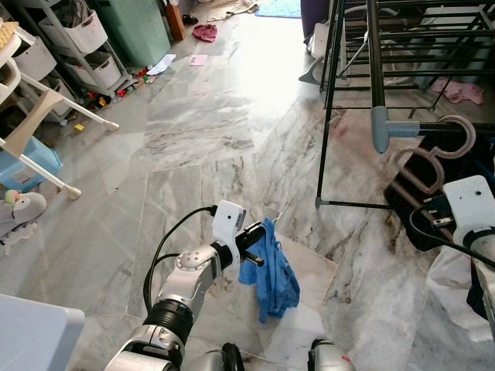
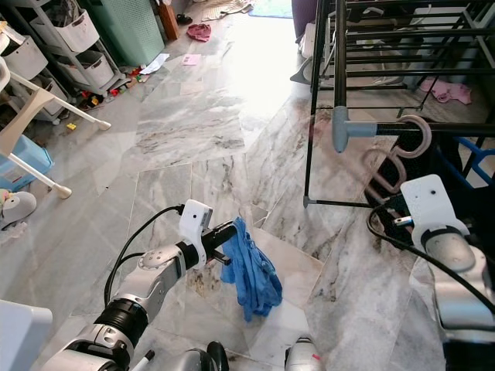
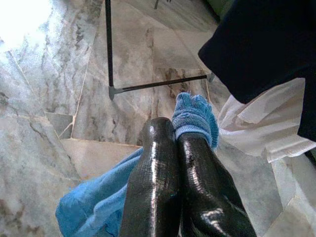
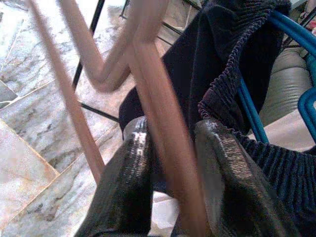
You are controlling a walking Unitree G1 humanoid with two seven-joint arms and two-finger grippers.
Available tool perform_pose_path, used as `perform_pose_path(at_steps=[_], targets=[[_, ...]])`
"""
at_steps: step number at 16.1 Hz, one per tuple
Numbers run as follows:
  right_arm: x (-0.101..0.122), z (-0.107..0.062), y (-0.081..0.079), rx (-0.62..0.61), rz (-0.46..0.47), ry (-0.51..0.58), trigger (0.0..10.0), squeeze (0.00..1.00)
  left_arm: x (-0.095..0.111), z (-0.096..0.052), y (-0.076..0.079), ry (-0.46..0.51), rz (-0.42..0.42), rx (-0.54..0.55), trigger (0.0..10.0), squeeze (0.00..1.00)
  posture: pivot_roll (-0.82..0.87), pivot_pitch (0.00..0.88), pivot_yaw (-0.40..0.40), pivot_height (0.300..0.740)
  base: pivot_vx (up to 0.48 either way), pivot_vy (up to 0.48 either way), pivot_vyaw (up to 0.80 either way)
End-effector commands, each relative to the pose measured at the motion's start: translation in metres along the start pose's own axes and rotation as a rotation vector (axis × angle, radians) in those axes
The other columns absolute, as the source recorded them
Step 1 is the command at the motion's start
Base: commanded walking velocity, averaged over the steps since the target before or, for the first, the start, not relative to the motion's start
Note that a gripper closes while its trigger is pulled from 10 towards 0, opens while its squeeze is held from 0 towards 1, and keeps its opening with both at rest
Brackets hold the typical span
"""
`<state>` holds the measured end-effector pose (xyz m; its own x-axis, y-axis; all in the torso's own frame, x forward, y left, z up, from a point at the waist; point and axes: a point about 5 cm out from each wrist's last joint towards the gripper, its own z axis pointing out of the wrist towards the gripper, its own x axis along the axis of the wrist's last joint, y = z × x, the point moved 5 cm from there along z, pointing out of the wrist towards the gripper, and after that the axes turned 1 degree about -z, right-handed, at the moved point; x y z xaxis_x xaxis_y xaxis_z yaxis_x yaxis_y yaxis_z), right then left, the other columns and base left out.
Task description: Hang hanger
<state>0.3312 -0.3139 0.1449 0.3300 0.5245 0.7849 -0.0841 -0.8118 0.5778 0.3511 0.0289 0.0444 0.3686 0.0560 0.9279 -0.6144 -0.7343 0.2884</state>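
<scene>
A pinkish-brown hanger [image 1: 424, 175] hangs in front of a dark garment [image 4: 232, 44]. Its hook [image 2: 415, 130] curls over the horizontal bar of the black drying rack [image 1: 375, 54], next to a grey-blue joint [image 1: 383, 127]. My right gripper [image 4: 170, 136] is open at one sloping arm of the hanger, low at the right below the bar. My left gripper [image 3: 175, 138] is held out high over the floor in front of me. It is shut on a blue cloth [image 1: 274, 278] that hangs down from its fingers.
The rack's foot bar [image 1: 352, 204] runs along the marble floor at the right. A white bag [image 1: 452, 282] and a blue hanger [image 2: 476, 166] sit beside my right arm. White chair legs [image 1: 46, 108] and shelves with bins [image 1: 85, 46] stand at the left.
</scene>
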Motion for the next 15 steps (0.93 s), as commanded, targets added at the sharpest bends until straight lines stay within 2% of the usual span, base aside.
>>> perform_pose_path(at_steps=[1, 4, 7, 10, 11, 13, 14, 15], targets=[[0.002, 0.001, -0.002, 0.006, -0.020, 0.005, 10.0, 0.00, -0.001, -0.003, -0.006, -0.002, 0.005, 0.021, 10.0, 0.00, -0.30, 0.184, 0.150, 0.740, 0.000, 0.000, 0.00], [0.013, 0.006, -0.002, 0.025, -0.029, 0.036, 10.0, 0.00, -0.001, -0.003, -0.006, -0.002, 0.006, 0.023, 10.0, 0.00, -0.30, 0.182, 0.146, 0.740, 0.000, 0.000, 0.00], [0.024, 0.007, -0.002, 0.050, 0.008, 0.070, 10.0, 0.00, -0.003, -0.004, -0.007, -0.002, 0.004, 0.028, 10.0, 0.00, -0.30, 0.182, 0.144, 0.740, 0.000, 0.000, 0.00], [0.022, 0.008, -0.002, 0.058, 0.006, 0.066, 10.0, 0.00, -0.003, -0.004, -0.007, -0.003, 0.005, 0.026, 10.0, 0.00, -0.30, 0.182, 0.143, 0.740, 0.000, 0.000, 0.00], [0.024, 0.009, -0.002, 0.064, 0.008, 0.070, 7.8, 0.00, -0.003, -0.004, -0.006, -0.002, 0.006, 0.024, 10.0, 0.00, -0.30, 0.180, 0.145, 0.740, 0.000, 0.000, 0.00], [0.028, 0.009, -0.003, 0.078, 0.006, 0.083, 9.5, 0.00, -0.002, -0.003, -0.006, -0.002, 0.008, 0.023, 10.0, 0.00, -0.30, 0.180, 0.145, 0.740, 0.000, 0.000, 0.00], [0.030, 0.010, -0.004, 0.088, 0.003, 0.087, 8.5, 0.00, -0.002, -0.003, -0.006, -0.002, 0.009, 0.023, 10.0, 0.00, -0.30, 0.178, 0.145, 0.740, 0.000, 0.000, 0.00], [0.031, 0.009, -0.007, 0.110, -0.006, 0.093, 10.0, 0.00, -0.002, -0.003, -0.007, -0.002, 0.009, 0.024, 10.0, 0.00, -0.30, 0.178, 0.145, 0.740, 0.000, 0.000, 0.00]])
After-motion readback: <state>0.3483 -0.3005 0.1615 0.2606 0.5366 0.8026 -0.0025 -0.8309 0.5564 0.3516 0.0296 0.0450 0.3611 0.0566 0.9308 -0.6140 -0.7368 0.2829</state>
